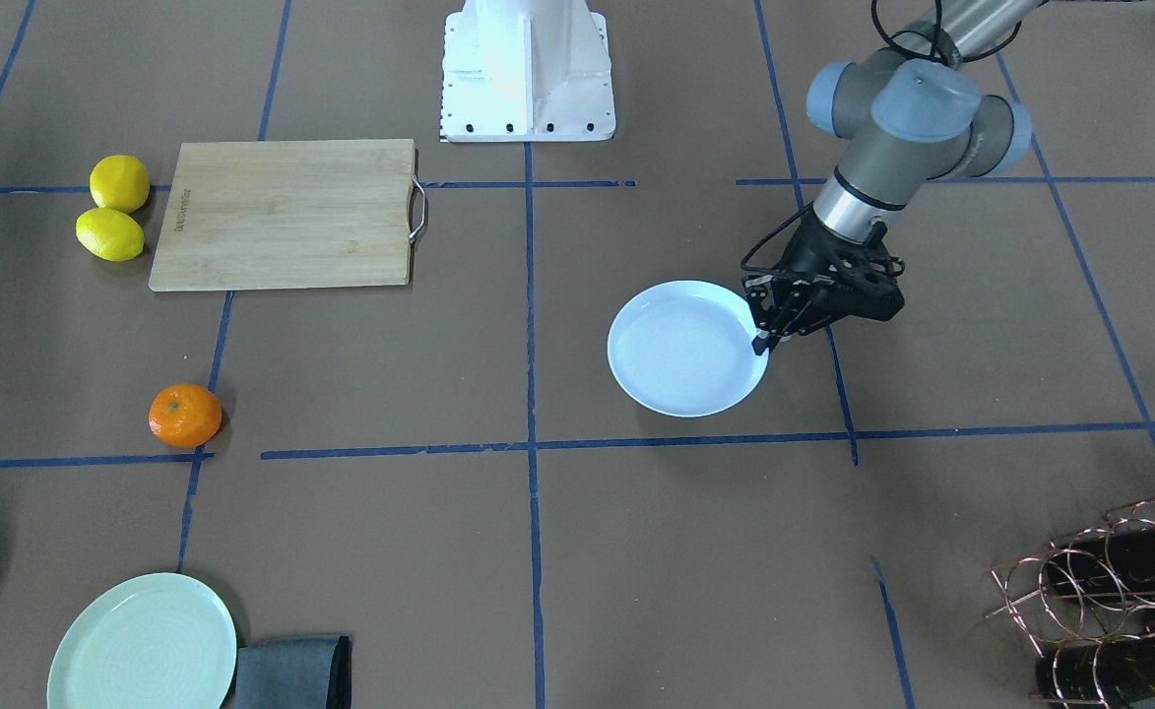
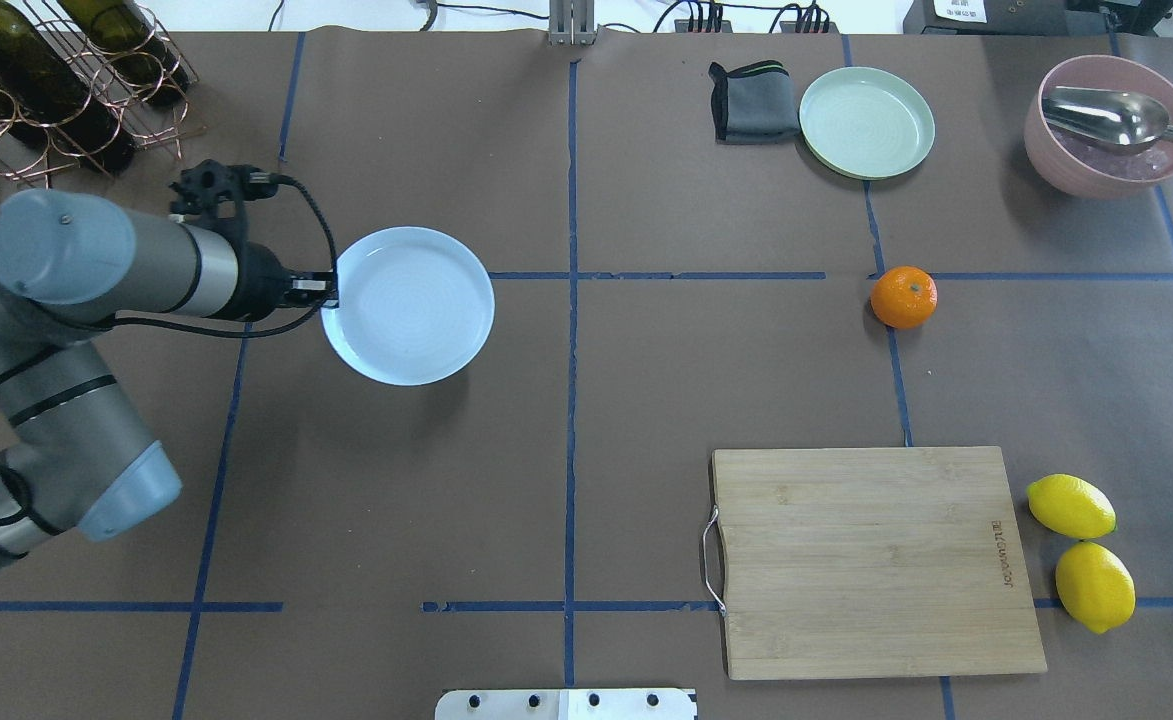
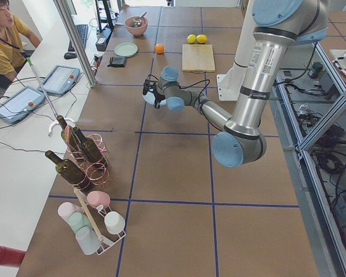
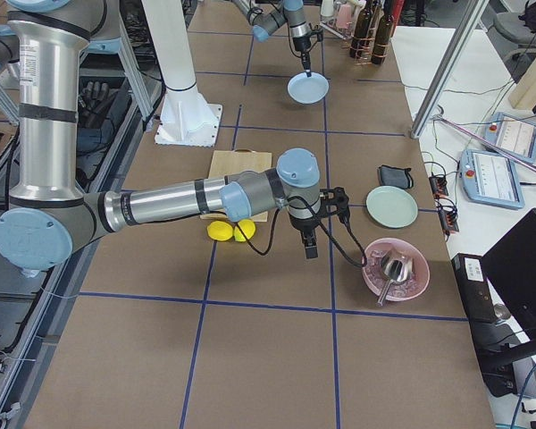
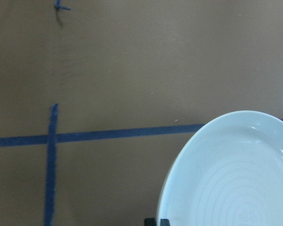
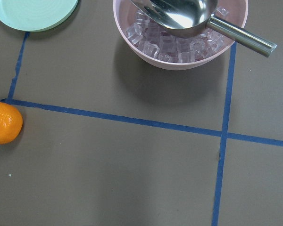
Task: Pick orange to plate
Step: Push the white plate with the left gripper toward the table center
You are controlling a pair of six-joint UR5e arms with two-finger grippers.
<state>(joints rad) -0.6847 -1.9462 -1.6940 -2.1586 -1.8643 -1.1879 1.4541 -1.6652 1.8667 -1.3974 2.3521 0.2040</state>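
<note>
Left tool [image 1: 766, 335] closed on plate [image 2: 416, 310], pinching rim on its left side, as we judged it. Right tool [image 4: 310, 243] showed only in side view; it was spread wide open. It hung over bench [image 2: 646, 400], orange [image 2: 903, 297] near it, at left edge of its wrist view. Orange sat on bench's right half, well apart from plate; right tool nearer. Orange round, no long axis, stem dot up.
</note>
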